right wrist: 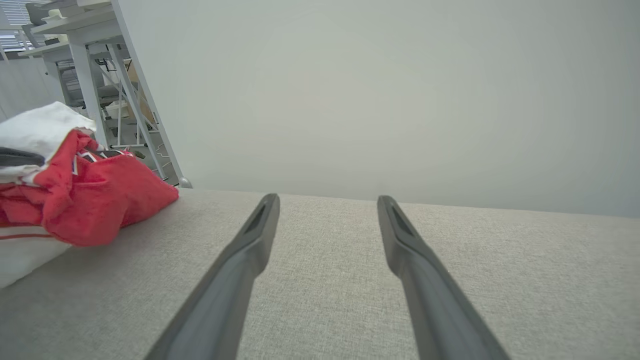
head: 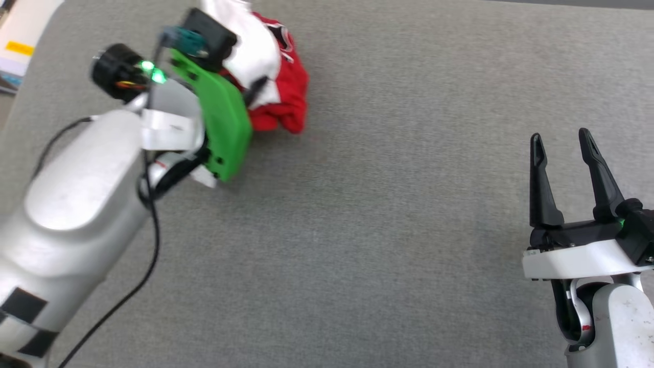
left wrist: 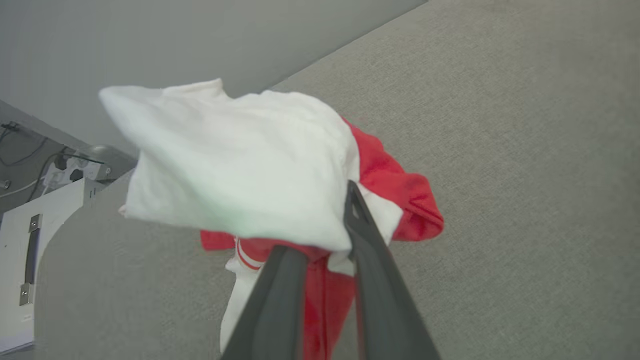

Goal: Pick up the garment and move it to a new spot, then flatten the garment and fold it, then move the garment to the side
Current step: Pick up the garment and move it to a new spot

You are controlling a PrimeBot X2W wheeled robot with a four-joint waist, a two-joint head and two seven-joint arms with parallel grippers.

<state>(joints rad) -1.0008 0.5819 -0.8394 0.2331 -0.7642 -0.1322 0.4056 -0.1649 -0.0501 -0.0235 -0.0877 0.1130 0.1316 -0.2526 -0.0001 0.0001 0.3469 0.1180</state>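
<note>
Grey woven bench point(head: 383, 230) surface, with a plain pale wall behind it. Left hand point(left wrist: 322, 222) is pinching narrow on the garment point(left wrist: 240, 170). Both dark fingers are biting into a fold where the white sleeve meets the red body, and cloth is bunching over one fingertip.

The red-and-white jersey T-shirt is hanging crumpled at the top, left of centre, in the head view. A white part is ballooning above the grip, with red folds and striped trim hanging below it. In the right wrist view its red lower edge is looking like it's up off the bench. I'm reading that as grasp made, lift under way. Cannot tell whether all of it is clear of the surface.

Right hand point(head: 560, 137) is idling wide and holding nothing, well apart at the near right, fingers pointing across bare bench.

Progress: the pickup grip is on. Remaining: carrying it to a new spot, spreading it flat, folding, shifting it aside. Flattening is probably going to need both hands.
</note>
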